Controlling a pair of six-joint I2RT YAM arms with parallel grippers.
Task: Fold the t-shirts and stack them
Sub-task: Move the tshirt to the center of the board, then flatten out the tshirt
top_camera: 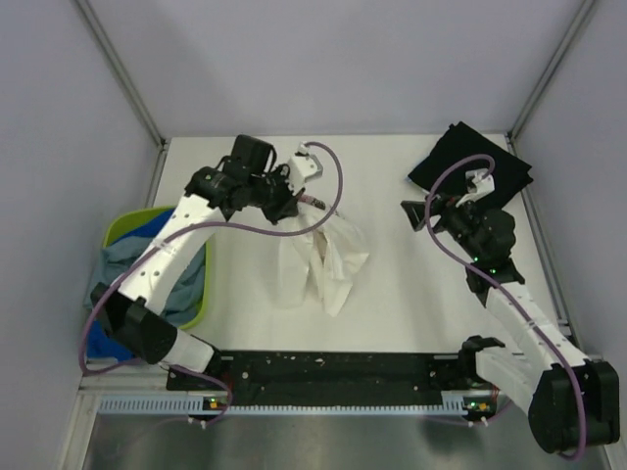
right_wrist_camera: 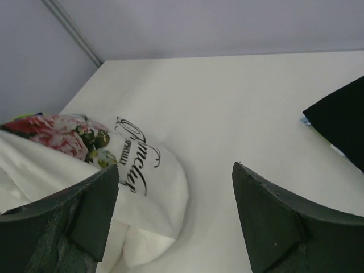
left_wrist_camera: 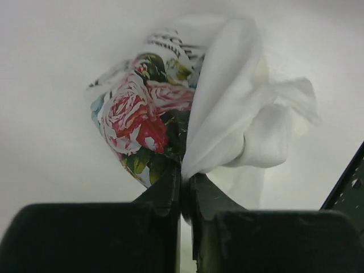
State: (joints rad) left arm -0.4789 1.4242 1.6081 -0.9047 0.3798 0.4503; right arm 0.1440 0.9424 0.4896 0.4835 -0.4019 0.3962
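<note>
Left hand (left_wrist_camera: 185,183) pinched shut on bunched top of floral t-shirt (top_camera: 323,259), rest draped onto table (top_camera: 402,313) centre, long axis near-to-far. Right hand (right_wrist_camera: 175,170) spread, empty, well apart to shirt's right, facing it. Black t-shirt (top_camera: 468,157) behind Right hand, far corner.

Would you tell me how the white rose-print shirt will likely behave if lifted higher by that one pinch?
Probably floppy: the shirt hangs in loose folds from the left pincer, so it should sag and swing. Being thin cloth, it looks light. Held at one bunched spot, it may unfurl unevenly or drag on the table.
</note>
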